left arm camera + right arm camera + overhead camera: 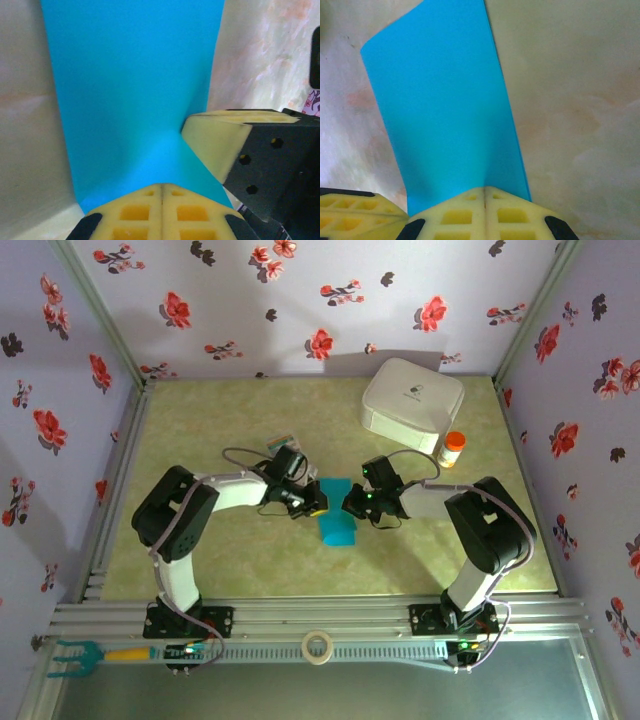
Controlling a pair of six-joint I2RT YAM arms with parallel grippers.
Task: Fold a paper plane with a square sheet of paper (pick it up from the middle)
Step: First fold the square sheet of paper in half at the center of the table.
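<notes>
From above, the thin bright turquoise-blue square sheet of paper [337, 525] sits at the middle of the pale green counter [250, 570]. The left jaws and right jaws pinch its middle from either side. At the left wrist, the left jaws are clenched on the edge of the sheet [135, 90]. At the right wrist, the right jaws grasp the sheet [445, 110] likewise.

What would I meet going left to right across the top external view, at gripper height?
In order: left arm, left gripper, paper, right gripper, right arm.
</notes>
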